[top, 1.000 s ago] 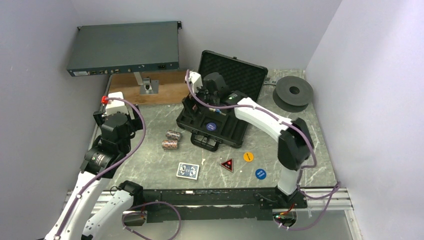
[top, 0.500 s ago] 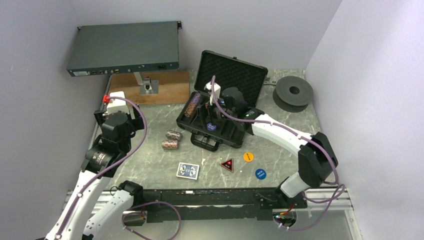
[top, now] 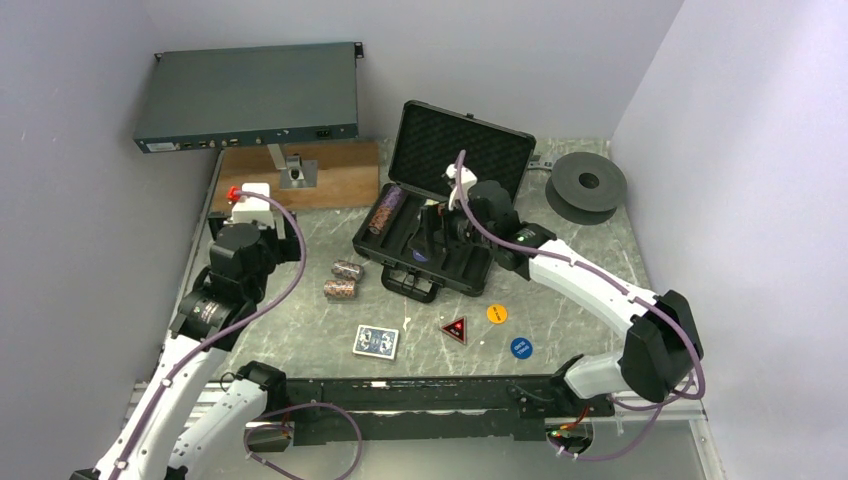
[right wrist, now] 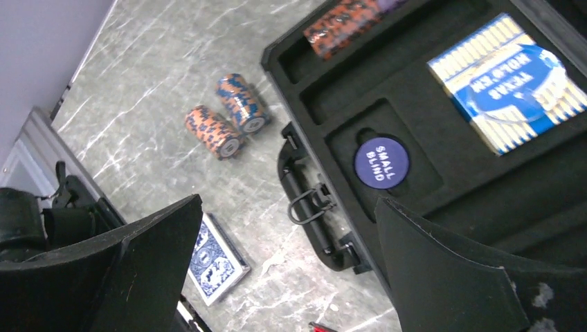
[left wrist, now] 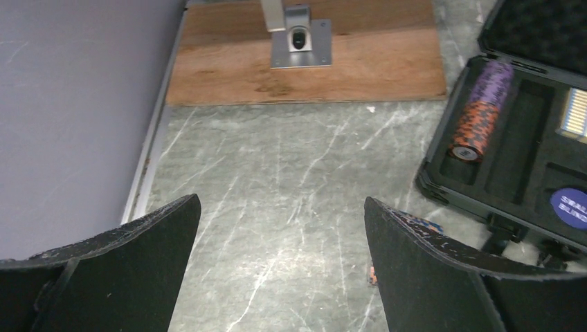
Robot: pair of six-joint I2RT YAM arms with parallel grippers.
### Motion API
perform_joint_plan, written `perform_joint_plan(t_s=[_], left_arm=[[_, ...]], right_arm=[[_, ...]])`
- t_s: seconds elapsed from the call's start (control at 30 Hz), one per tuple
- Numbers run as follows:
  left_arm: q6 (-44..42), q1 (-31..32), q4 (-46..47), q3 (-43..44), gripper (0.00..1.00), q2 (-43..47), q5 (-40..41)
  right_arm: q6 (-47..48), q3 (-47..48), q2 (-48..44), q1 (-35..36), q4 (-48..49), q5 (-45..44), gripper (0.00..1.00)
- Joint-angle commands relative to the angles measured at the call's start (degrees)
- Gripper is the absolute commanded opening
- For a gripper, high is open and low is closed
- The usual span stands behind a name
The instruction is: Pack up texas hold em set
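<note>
Both tools released and empty, jaws spread wide. The left gripper (left wrist: 280, 207) hangs over bare table at centre-left. The right gripper (right wrist: 287, 204) is above the front edge of the briefcase (top: 470, 272), mid-frame.

Case open. Seated in the foam: one chip roll (left wrist: 481, 111), a boxed deck (right wrist: 505, 83) and a blue button (right wrist: 381, 162).

Loose: two short rolls (top: 347, 270) left of the case, a card deck (top: 376, 341) and three buttons (top: 497, 313) below it.

My read: the rolls are dense and round and may roll or split, so grip across the barrel's middle. The deck is flat and slick, so pinch its edges.

Table (top: 300, 330) is smooth grey marbling. Pale walls stand close on both sides.
</note>
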State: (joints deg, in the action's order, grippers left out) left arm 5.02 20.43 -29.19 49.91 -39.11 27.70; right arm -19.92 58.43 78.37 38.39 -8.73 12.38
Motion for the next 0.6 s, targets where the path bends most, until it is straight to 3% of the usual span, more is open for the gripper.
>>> perform_joint_plan(t_s=[0.0, 0.33, 0.57], left_arm=[[-2.0, -0.2, 3.6, -0.4, 0.95, 1.3, -6.3], [-0.9, -0.2, 2.0, 0.3, 0.94, 2.6, -5.5], [0.4, -0.2, 0.7, 1.4, 0.94, 3.7, -6.1]], right_arm=[[-1.8, 0.9, -0.3, -2.2, -5.4, 0.2, 1.00], [2.0, 2.7, -0.5, 12.2, -14.0, -14.8, 1.00], [19.0, -0.6, -1.0, 18.6, -8.9, 0.9, 1.00]])
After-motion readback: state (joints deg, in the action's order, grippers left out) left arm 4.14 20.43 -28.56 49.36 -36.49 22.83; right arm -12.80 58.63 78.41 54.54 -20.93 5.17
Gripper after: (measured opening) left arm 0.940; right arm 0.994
